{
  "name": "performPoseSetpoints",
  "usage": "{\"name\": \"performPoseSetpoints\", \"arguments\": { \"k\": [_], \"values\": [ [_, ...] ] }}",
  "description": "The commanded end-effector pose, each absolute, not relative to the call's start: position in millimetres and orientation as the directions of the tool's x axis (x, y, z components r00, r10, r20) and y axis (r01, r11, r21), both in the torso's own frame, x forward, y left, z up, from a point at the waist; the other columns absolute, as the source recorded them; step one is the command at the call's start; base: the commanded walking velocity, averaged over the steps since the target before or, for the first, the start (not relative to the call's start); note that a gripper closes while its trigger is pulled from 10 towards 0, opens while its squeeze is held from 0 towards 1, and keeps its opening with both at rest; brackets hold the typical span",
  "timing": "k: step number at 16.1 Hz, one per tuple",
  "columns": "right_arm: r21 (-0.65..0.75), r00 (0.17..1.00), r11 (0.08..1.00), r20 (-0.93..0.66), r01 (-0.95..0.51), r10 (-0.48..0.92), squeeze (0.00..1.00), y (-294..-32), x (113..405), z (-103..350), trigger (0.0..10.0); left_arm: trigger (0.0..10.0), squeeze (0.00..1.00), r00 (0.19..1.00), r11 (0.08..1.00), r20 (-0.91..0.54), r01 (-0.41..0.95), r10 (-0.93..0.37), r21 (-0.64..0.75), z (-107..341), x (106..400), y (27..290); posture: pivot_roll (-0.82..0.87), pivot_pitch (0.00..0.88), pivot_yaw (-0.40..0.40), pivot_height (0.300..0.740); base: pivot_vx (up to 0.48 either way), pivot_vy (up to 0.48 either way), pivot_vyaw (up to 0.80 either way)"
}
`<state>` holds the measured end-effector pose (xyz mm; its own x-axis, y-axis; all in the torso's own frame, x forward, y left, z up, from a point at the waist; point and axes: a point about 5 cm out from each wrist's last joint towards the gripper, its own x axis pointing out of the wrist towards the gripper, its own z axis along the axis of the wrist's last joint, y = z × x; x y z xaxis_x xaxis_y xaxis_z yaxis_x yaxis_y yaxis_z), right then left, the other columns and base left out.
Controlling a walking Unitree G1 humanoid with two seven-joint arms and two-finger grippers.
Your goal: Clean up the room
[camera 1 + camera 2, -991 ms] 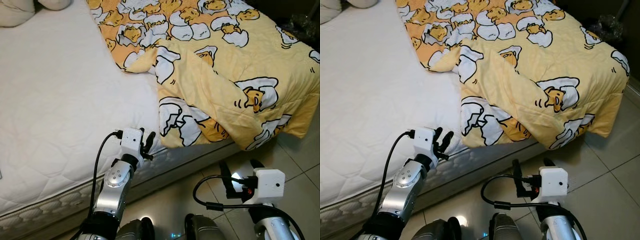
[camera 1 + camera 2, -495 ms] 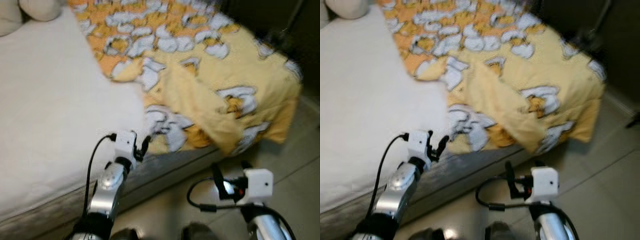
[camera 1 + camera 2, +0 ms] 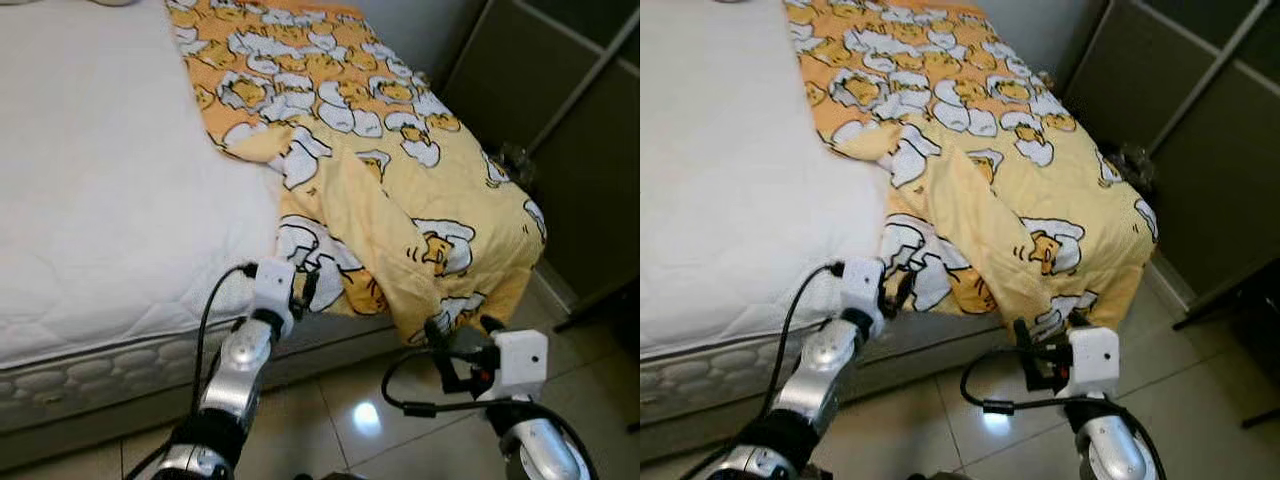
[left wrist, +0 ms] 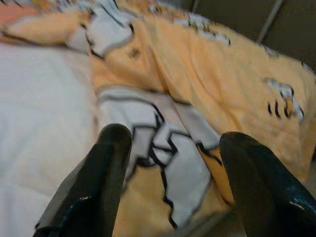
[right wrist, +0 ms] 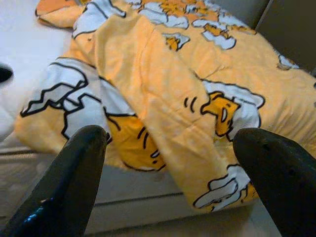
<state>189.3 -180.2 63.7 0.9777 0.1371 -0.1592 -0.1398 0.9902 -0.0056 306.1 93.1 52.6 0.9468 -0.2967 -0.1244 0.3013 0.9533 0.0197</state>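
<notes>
A yellow quilt printed with white and orange egg cartoons lies rumpled over the right half of the bed, one fold turned back, its lower edge hanging off the mattress corner. The bare white mattress takes up the left half. My left gripper is open at the mattress edge, right by the quilt's hanging corner, touching nothing. My right gripper is open and empty, at about bed height just in front of the quilt's drooping hem.
Glossy beige floor tiles run along the bed's side. Dark wardrobe panels stand close past the bed's right end, leaving a narrow gap. A thin black leg slants to the floor there.
The camera has swung right and pulled back, bringing the wardrobe into sight. Both grippers stay open; the left one sits closer to the quilt's corner than before.
</notes>
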Motion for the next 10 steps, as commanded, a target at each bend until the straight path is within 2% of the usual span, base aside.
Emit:
{"name": "performPoseSetpoints", "arguments": {
  "k": [1,2,4,10],
  "values": [
    [-0.021,0.981,0.992,-0.151,-0.127,0.123,0.0,-186.6,191.6,65.9,10.0,10.0,0.0,0.946,0.95,-0.097,0.311,-0.31,0.001,57.0,306.0,87.6,0.05,0.079,-0.224,0.74,0.0,0.0,0.0],
    [-0.023,0.984,0.992,-0.129,-0.126,0.122,0.0,-184.8,194.0,68.7,10.0,10.0,0.0,0.954,0.957,-0.08,0.289,-0.289,-0.022,59.0,305.8,91.4,0.03,0.089,-0.189,0.74,0.0,0.0,0.0],
    [-0.029,0.99,0.993,-0.095,-0.111,0.108,0.0,-185.7,200.3,74.9,10.0,10.0,0.0,0.963,0.964,-0.063,0.259,-0.262,-0.055,63.7,306.9,96.4,-0.09,0.124,-0.082,0.74,0.424,0.0,0.0],
    [-0.036,0.994,0.997,-0.085,-0.075,0.071,0.0,-187.4,195.6,75.9,10.0,10.0,0.0,0.956,0.959,-0.086,0.274,-0.28,-0.077,62.2,308.0,95.7,-0.13,0.131,-0.037,0.74,0.48,0.0,0.0]
  ]
}}
